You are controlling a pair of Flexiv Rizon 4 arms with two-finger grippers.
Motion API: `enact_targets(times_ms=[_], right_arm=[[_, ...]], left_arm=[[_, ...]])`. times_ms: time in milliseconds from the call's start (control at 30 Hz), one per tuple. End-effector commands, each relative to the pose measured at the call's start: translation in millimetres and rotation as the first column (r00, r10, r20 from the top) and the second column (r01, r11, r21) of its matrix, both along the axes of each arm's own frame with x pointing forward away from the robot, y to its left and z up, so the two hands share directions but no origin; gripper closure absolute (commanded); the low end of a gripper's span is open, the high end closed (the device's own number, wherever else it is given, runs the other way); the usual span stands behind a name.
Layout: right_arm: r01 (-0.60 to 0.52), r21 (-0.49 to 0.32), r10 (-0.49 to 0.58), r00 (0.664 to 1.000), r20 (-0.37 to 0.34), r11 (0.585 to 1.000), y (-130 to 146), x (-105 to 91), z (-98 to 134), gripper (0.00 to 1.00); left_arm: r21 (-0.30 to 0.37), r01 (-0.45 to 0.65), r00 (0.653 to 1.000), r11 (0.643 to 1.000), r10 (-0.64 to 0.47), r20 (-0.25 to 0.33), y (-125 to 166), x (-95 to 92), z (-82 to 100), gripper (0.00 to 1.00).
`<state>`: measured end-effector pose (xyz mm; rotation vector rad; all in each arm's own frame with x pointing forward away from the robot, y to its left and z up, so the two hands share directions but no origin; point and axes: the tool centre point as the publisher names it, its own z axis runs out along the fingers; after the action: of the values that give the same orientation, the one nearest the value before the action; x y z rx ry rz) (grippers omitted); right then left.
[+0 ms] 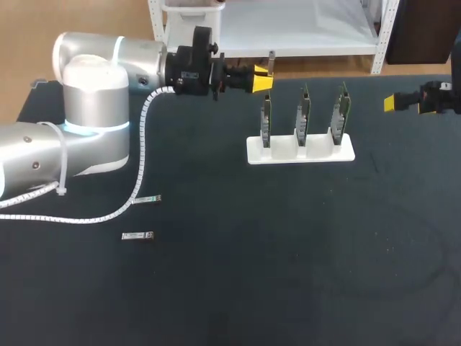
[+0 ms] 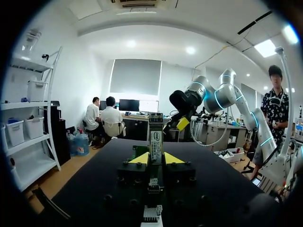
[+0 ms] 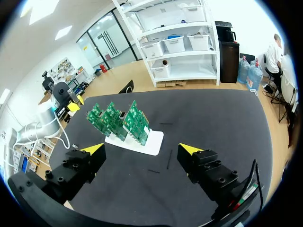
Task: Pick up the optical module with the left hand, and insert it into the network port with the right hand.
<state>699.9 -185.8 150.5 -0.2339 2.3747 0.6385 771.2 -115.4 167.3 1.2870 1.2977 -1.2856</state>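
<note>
a broad table [image 1: 288, 288] with a matte black top lies under soft, even light.

Head camera looks down on the desk [image 1: 288, 274] from high behind. Wrist cameras ride just behind left tool [image 2: 156, 158] and right tool [image 3: 142, 149], facing across it; right wrist and head share the card rack [image 1: 300, 149].

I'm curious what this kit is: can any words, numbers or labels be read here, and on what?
Optical module in the left gripper: white label, print too small to read.
Green boards and loose modules: nothing legible.
</note>
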Motion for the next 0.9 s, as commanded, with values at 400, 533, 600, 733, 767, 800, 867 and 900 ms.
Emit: enact_targets(times_ms=[400,533,600,733,767,800,867,900], right_arm=[[0.004,-0.003,-0.004,1.0,0.0,1.0,0.9,-0.4,0.3,0.0],[0.004,-0.003,-0.004,1.0,0.0,1.0,0.9,-0.4,0.3,0.0],[0.004,-0.003,-0.004,1.0,0.0,1.0,0.9,-0.4,0.3,0.0],[0.004,-0.003,-0.004,1.0,0.0,1.0,0.9,-0.4,0.3,0.0],[0.004,-0.003,-0.004,1.0,0.0,1.0,0.9,-0.4,0.3,0.0],[0.004,-0.003,-0.004,1.0,0.0,1.0,0.9,-0.4,0.3,0.0],[0.004,-0.003,-0.004,1.0,0.0,1.0,0.9,-0.4,0.3,0.0],[0.004,-0.003,-0.004,1.0,0.0,1.0,0.9,-0.4,0.3,0.0]], left_arm=[[0.014,-0.014,1.0,1.0,0.014,0.014,3.7,-1.8,0.9,1.0],[0.012,-0.009,1.0,1.0,0.009,0.004,3.4,-2.2,0.5,1.0],[0.01,-0.004,1.0,1.0,0.004,-0.004,2.9,-2.7,-0.2,1.0],[0.01,0.001,1.0,1.0,-0.001,-0.008,2.5,-3.3,-0.8,1.0],[0.01,0.001,1.0,1.0,-0.001,-0.008,2.3,-3.4,-0.9,1.0],[0.01,0.002,1.0,1.0,-0.002,-0.008,2.1,-3.6,-1.0,1.0],[0.005,0.0,1.0,1.0,0.0,-0.008,2.0,-3.7,-1.2,1.0],[0.0,-0.004,1.0,1.0,0.004,-0.012,2.4,-3.7,-1.8,1.0]])
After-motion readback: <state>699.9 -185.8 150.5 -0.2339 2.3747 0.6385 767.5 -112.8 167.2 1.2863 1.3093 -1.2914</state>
